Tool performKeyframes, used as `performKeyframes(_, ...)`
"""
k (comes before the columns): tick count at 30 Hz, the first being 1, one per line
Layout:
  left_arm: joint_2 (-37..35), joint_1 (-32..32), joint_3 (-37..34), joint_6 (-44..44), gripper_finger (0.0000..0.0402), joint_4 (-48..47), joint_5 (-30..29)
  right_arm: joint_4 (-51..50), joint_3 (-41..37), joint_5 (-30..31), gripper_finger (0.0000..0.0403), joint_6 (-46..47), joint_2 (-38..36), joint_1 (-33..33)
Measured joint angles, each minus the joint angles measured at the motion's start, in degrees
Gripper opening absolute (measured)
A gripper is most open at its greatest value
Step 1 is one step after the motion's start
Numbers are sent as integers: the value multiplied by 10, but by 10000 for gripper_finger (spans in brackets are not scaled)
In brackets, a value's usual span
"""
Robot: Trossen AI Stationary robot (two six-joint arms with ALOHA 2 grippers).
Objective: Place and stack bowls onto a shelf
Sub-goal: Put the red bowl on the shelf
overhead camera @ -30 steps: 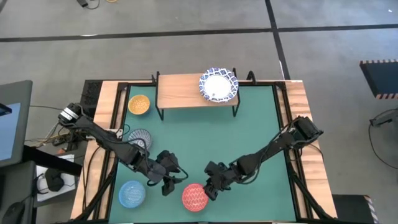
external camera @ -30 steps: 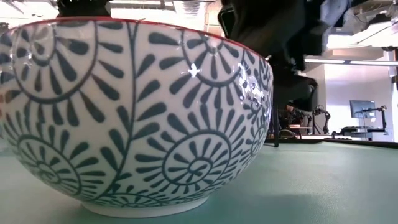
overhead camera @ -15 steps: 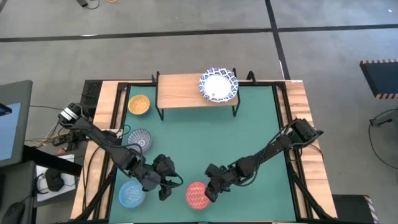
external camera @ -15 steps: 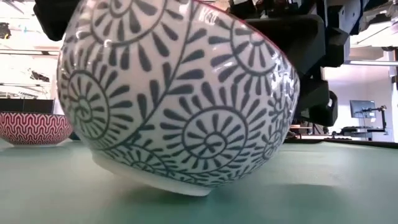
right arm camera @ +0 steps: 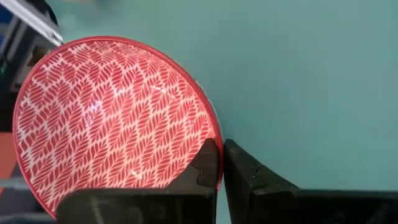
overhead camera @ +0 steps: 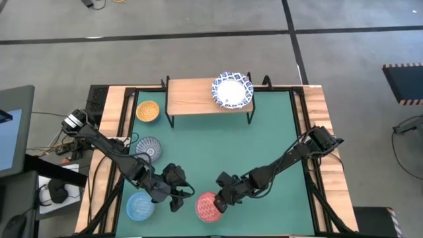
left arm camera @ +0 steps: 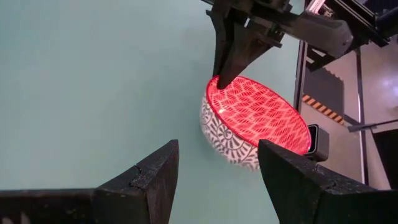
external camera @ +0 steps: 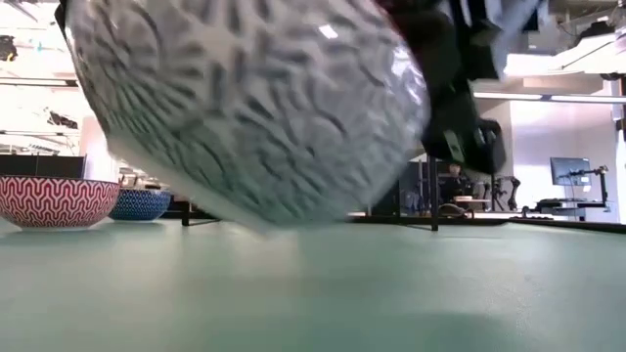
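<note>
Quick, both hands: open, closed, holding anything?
Left hand: open, empty, near the red bowl.
Right hand: closed on the red bowl's rim.

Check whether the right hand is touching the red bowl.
Touching. The right wrist view shows the right hand shut on the red bowl, one finger inside its rim and one outside; the low view shows the bowl tilted off the table.

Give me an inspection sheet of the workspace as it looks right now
Surface: green table, wood borders.
Job's things: shelf carries white blue-rimmed bowl; yellow bowl, grey bowl, light blue bowl on table; red bowl tilted, lifted.
Clutter: nothing seen.
Tools: right tool shut on red bowl's rim; left tool open, empty, beside it.
Cables: bundle off the table's left edge.
Surroundings: grey floor, monitor beyond.
</note>
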Motion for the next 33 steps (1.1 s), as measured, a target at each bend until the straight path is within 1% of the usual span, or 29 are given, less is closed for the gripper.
performKeyframes(3,0,4,0,0,203,0,0,-49,32,27,29,-2,0,-1)
performKeyframes(6,0,17,0,-4,203,1,-1,-130,72,58,29,-11,0,-3)
performKeyframes(11,0,48,0,-40,203,1,4,-229,128,69,29,-28,0,-20)
performKeyframes(15,0,72,1,-35,203,12,30,-267,165,84,29,-49,0,-34)
performKeyframes(19,0,87,2,-19,203,35,58,-296,193,84,29,-74,0,-46)
performKeyframes(22,-1,96,2,-20,194,18,64,-307,211,85,29,-87,0,-52)
performKeyframes(25,-1,102,3,-32,171,-20,64,-326,233,91,29,-90,0,-54)
performKeyframes(27,-2,105,3,-40,148,-45,63,-343,249,94,29,-93,1,-56)
performKeyframes(33,-1,106,3,-42,56,-59,58,-355,283,98,29,-106,1,-62)
